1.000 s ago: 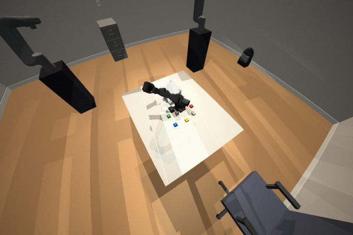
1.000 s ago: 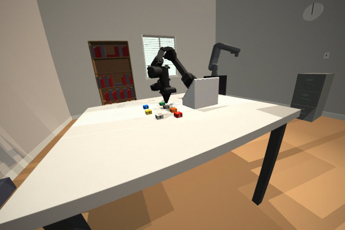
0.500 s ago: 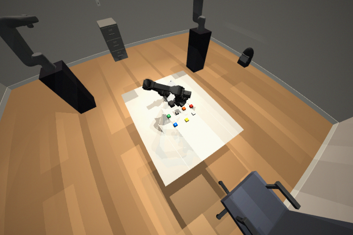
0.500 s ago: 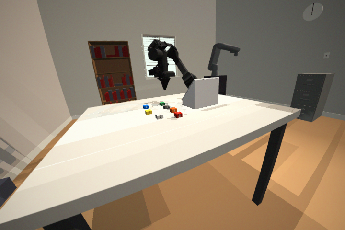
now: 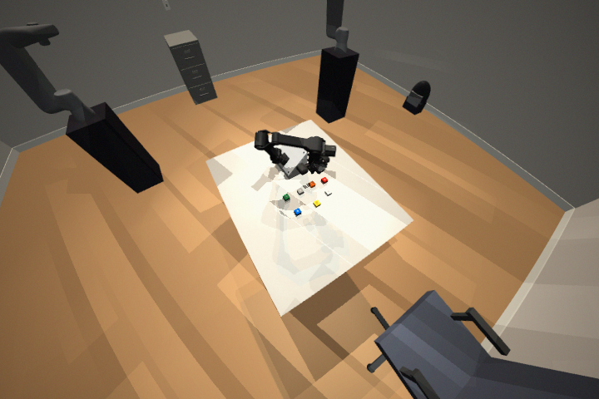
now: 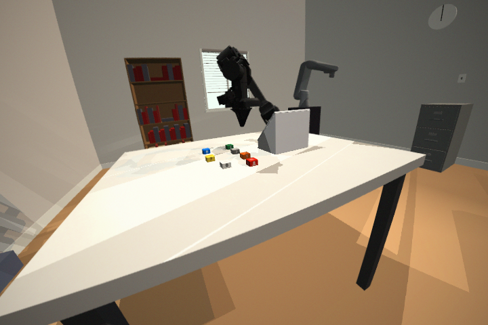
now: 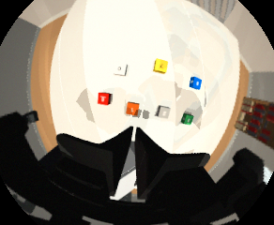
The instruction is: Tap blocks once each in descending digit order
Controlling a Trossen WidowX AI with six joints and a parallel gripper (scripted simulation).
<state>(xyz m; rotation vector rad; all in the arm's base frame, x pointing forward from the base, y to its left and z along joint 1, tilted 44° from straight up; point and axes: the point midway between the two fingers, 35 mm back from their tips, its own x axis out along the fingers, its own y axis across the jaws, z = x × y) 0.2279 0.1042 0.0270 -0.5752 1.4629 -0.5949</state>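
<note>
Above the table (image 5: 366,216) (image 6: 198,214) (image 7: 118,28), well clear of every block, the gripper (image 5: 317,165) (image 6: 242,124) (image 7: 135,129) is held with its fingers pressed together and nothing pinched between them. By the clock face of the wrist view, centred on the fingertips, the orange block (image 5: 312,184) (image 6: 245,155) (image 7: 132,109) is seen at twelve and the red block (image 5: 324,179) (image 6: 251,162) (image 7: 104,98) between ten and eleven. The white block (image 5: 328,193) (image 6: 225,164) (image 7: 121,69) is placed between eleven and twelve, the yellow block (image 5: 316,204) (image 6: 209,158) (image 7: 160,66) near one. Toward two, the grey block (image 5: 300,191) (image 6: 234,151) (image 7: 163,112) is found close in and the blue block (image 5: 297,211) (image 6: 205,151) (image 7: 195,82) farther out; the green block (image 5: 286,197) (image 6: 228,146) (image 7: 188,119) is set near three.

No block is being touched. Since no mark is left by a tap, the number of taps completed cannot be told, nor can those remaining be counted. A 7 seems to be shown on yellow and a 0 on white; the other digits cannot be read surely. If that 0 is read rightly, white should be left for last. Before any further descent, the next highest untapped digit must be settled, and the tips lowered straight so that nothing is nudged.
</note>
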